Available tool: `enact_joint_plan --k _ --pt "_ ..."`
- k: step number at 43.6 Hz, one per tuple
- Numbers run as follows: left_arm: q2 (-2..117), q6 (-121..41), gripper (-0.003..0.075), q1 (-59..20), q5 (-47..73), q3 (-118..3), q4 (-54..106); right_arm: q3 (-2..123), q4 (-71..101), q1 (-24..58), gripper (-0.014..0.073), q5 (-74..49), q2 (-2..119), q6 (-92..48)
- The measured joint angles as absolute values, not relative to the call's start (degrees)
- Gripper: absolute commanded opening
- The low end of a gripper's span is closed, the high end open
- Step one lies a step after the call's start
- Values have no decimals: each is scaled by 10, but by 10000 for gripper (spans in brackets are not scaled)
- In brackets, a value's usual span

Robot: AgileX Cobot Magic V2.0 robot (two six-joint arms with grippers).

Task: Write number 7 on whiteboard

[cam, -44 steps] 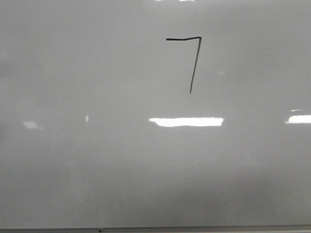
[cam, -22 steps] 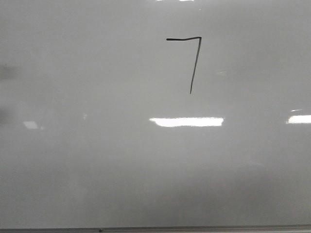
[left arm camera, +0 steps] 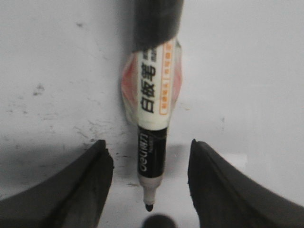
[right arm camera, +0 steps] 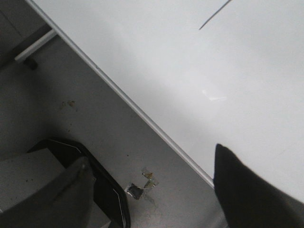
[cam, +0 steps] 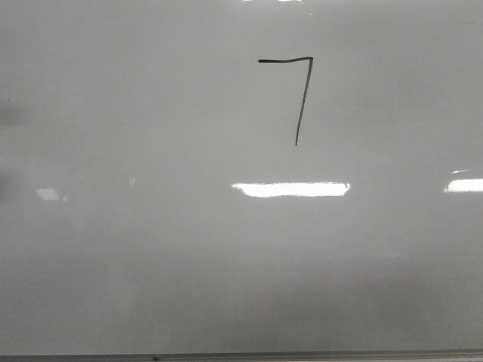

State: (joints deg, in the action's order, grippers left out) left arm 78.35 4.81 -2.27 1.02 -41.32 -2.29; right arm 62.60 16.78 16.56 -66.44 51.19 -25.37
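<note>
Well, the marker (left arm camera: pixel 152 137) sits between the fingers of the left gripper (left arm camera: pixel 149 175), tip pointing out toward the pale surface — though the fingers stand apart from its barrel, and how it is fixed higher up I cannot tell. It looks light, rigid and smooth, so the barrel above the black collar seems the spot to grip, never the felt tip. Over on the whiteboard (cam: pixel 151 249), glossy and surely slippery under ink, the number 7 (cam: pixel 300 98) stands in the upper middle — thin black, a short flat top stroke meeting a longer, slightly slanted downstroke. By the look of it, the digit is finished. The right gripper (right arm camera: pixel 152 190) hangs spread, holding nothing, above the board's metal edge (right arm camera: pixel 142 118).
</note>
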Motion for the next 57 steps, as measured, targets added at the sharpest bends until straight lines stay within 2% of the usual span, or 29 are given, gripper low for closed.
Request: enact_joint_plan --k 15,32,41,54,57 --pt "615 42 365 -41 246 -475 -30 622 99 166 550 -663 424 -100" --pt "392 0 365 -223 415 -474 -26 518 83 166 538 -625 310 -69" --pt "325 0 365 -286 442 -441 -15 473 36 166 477 -619 276 -19" --pt "320 0 365 -292 443 -430 -15 468 12 166 465 -615 275 10" --pt "320 0 345 -292 442 -430 -15 468 12 166 433 -615 275 10"
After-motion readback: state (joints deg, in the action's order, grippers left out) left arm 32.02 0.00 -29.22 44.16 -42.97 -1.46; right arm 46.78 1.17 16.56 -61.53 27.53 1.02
